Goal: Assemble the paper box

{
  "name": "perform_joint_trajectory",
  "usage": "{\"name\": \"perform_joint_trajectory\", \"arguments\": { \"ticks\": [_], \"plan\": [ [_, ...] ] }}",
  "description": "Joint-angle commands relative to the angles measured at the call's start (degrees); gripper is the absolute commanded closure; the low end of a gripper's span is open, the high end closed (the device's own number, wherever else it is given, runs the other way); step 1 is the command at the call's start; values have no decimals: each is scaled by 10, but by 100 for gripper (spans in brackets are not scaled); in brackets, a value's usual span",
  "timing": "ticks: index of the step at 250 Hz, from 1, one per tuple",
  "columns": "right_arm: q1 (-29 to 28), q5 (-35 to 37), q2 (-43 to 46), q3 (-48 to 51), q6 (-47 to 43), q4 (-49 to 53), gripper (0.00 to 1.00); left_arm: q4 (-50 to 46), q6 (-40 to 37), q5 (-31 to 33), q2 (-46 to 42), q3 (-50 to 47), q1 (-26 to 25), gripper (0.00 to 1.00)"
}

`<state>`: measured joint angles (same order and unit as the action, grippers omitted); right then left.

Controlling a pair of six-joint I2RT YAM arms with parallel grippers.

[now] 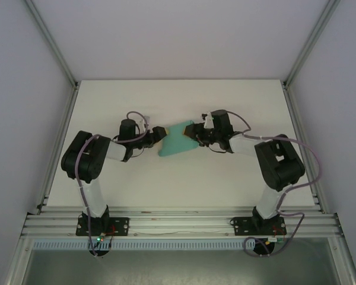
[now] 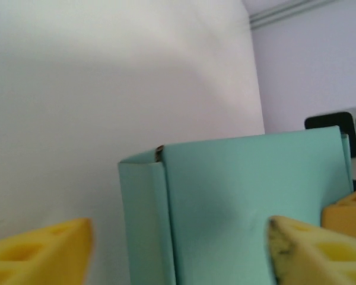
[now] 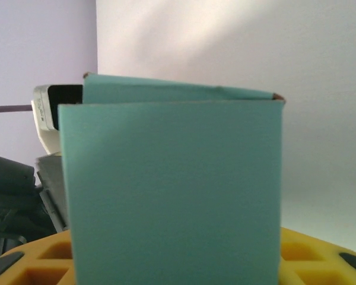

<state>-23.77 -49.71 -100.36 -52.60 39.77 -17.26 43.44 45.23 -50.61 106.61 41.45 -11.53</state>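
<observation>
**Top view.** A white surface (image 1: 107, 178) is enclosed by pale walls (image 1: 24, 89) and bordered at the bottom of the frame by aluminium rails (image 1: 178, 222), where both arm bases are bolted. Purple cables (image 1: 137, 113) loop along the arms. The arms reach inward and meet at the centre of the frame. There the teal paper box (image 1: 179, 140) lies between the left gripper (image 1: 159, 132) at its left end and the right gripper (image 1: 199, 136) at its right end. Whether the box rests on the surface or is raised off it cannot be told.

**Left wrist view.** The paper box (image 2: 243, 208) occupies the lower centre and right, with a folded flap along its left edge. The left gripper's yellow fingers (image 2: 41, 252) stand wide apart in the two lower corners, clamping nothing. The lower-left one is apart from the box, and the lower-right one meets the card's face. At far right, past the box's edge, are an orange-yellow finger of the other arm (image 2: 347, 208) and a black-and-white camera housing (image 2: 338, 122).

**Right wrist view.** The paper box (image 3: 172, 190) stands upright across the middle of the frame and hides the gap between the right gripper's yellow fingers (image 3: 320, 258) along the bottom edge. This gripper is partly open, but exactly how far, and whether it grips the card, cannot be told. The other arm's camera housing (image 3: 50, 107) shows at mid-left.
</observation>
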Motion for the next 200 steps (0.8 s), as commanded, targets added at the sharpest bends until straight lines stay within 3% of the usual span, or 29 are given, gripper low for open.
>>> {"name": "perform_joint_trajectory", "arguments": {
  "ticks": [1,38,67,99,141,200],
  "plan": [
    [8,39,59,1,13,43,49,-47,-102,16,-86,29,-8,1],
    [22,85,107,3,78,112,51,-219,-330,193,-201,66,-77,0],
    [49,59,135,-12,150,192,52,-322,-508,290,-257,98,-161,0],
    [71,-11,151,-15,226,227,54,-404,-672,281,-296,105,-212,0],
    [83,-89,143,-35,276,286,60,-552,-843,237,-314,130,-239,0],
    [83,-111,143,-59,298,344,63,-552,-947,334,-313,111,-254,0]
  ]
}}
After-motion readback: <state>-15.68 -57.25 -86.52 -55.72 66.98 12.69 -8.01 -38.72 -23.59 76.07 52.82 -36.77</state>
